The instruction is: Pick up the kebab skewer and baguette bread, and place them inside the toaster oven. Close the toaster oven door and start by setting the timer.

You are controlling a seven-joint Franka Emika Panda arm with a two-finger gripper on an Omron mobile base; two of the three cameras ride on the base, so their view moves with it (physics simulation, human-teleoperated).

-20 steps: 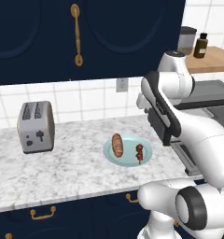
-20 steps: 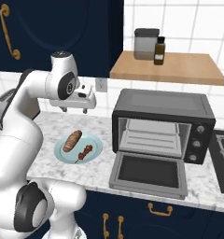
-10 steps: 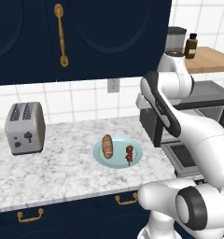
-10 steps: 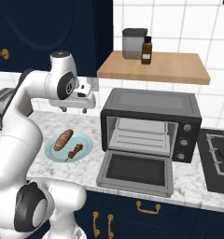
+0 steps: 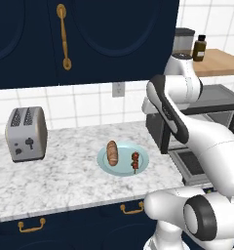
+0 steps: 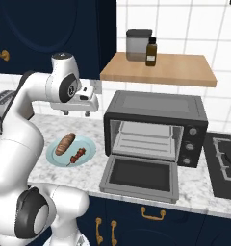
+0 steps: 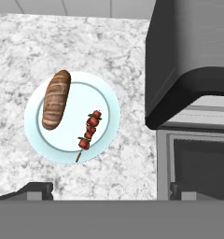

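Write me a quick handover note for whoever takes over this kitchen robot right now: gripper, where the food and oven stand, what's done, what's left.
Gripper: open, empty, raised above the counter between plate and oven.
Kebab skewer and baguette bread: side by side on the light blue plate, untouched.
Toaster oven: right of the plate; toaster oven door folded down flat, rack bare.
Done: door already open.
Left: pick up the skewer and the bread, put both inside, close the door, set the timer knob.

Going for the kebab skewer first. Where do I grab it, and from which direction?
Come straight down on the kebab skewer, jaws closing across the chunky middle, not the thin bare stick end. It lies flat on the plate, apart from the baguette bread, so there is room on both sides. The gripper hangs open above.
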